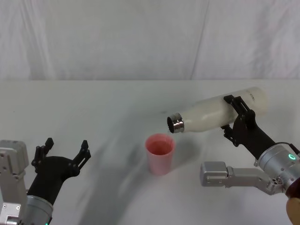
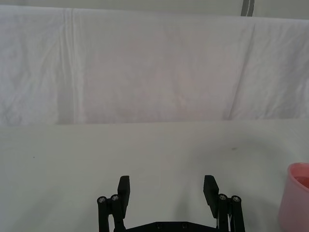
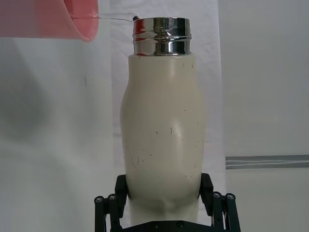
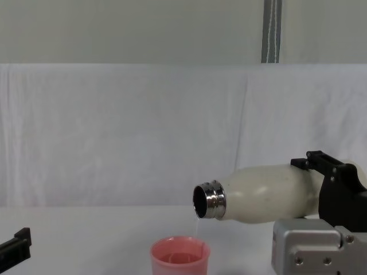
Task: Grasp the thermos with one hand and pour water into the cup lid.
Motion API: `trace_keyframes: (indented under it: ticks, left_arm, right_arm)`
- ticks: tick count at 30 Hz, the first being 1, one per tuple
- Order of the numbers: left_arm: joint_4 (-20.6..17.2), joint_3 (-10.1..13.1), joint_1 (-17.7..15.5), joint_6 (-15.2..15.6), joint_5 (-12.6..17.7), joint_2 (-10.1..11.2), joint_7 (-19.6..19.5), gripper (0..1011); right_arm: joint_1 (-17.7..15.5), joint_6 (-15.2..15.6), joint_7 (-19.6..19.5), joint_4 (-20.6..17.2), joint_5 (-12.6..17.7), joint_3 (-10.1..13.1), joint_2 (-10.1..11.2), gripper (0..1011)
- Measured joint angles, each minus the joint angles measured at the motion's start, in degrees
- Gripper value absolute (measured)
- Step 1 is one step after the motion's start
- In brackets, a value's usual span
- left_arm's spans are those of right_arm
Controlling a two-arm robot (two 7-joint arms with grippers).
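Observation:
My right gripper [image 1: 234, 116] is shut on the cream-white thermos [image 1: 220, 112], holding it tipped nearly level above the table with its steel neck [image 1: 176, 123] toward the pink cup lid [image 1: 160, 153]. In the chest view a thin stream of water [image 4: 197, 226] falls from the thermos [image 4: 264, 193] mouth into the cup lid [image 4: 179, 257]. The right wrist view shows the thermos [image 3: 163, 140] gripped at its lower body, the cup lid [image 3: 48, 19] just past the neck. My left gripper [image 1: 63, 151] rests open at the table's near left, holding nothing, well clear of the cup lid.
A white cloth covers the table [image 1: 93, 108] and hangs as a backdrop [image 1: 150, 37] behind it. The left wrist view shows the open left gripper [image 2: 166, 193] over bare cloth with the cup lid [image 2: 295, 198] at the view's edge.

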Motion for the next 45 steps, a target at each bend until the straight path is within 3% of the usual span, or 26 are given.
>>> trace_keyframes:
  ticks: [45]
  left_arm:
    - [0.0,0.0,0.0,0.0,0.0,0.0,0.0,1001]
  right_arm:
    - [-0.2,-0.2,-0.3,-0.1,0.1,0.0,0.1,940]
